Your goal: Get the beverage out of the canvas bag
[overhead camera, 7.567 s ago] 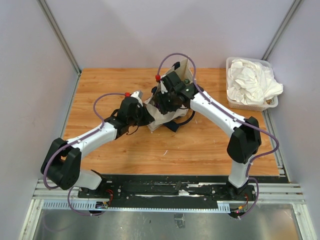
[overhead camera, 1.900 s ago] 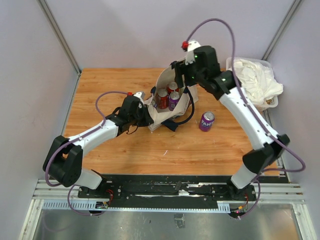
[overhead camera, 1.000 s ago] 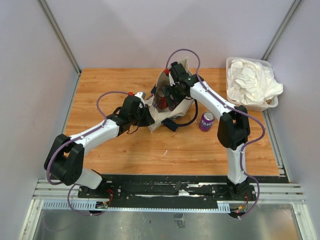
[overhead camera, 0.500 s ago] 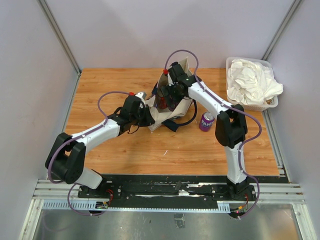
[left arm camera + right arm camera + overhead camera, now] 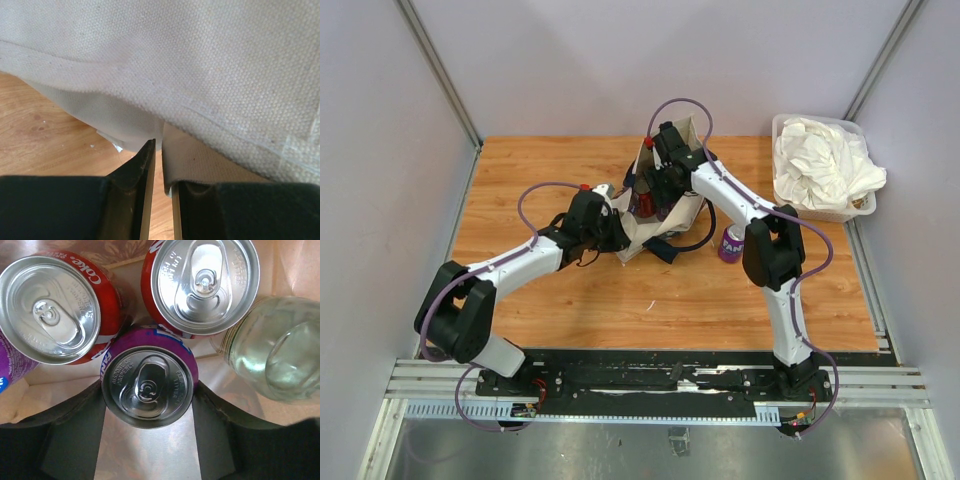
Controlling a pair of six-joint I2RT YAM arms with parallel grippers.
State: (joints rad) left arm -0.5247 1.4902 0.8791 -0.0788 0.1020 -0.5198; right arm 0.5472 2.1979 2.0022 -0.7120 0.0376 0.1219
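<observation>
As the right wrist camera looks straight down into the canvas bag [image 5: 634,236], I log the right gripper [image 5: 148,390] first. Its fingers [image 5: 75,440] are spread wide, one on each side of an upright purple Fanta can [image 5: 147,385]. I cannot tell whether the pads actually press its wall.

Just beyond the fingertips stand the left Coke can [image 5: 50,310] and the right Coke can [image 5: 205,282], both red, upright and crowding the Fanta can. Right of the fingers is a clear glass jar [image 5: 272,355], close against the right Coke can. Far left of the fingers, a half-seen purple can [image 5: 6,370] sits at the frame edge.

Right arm [image 5: 720,195]: elbow raised over the table [image 5: 540,160], forearm running away from the base to the bag mouth, wrist bent down into it.

Left gripper [image 5: 161,165]: jaws nearly together, with a fold of the bag's cream canvas caught between them. The bag wall fills the view beyond the fingertips, with bare wood to their left. From above, the left arm [image 5: 510,265] lies low and stretched, gripper at the bag's near-left edge.

Outward: a navy strap [image 5: 663,250] trails on the wood at the bag's near side. A loose purple can [image 5: 729,243] stands right of the bag, partly hidden behind the right elbow. Well beyond it, at the table's far right edge, is the tub of white cloths [image 5: 817,212].
</observation>
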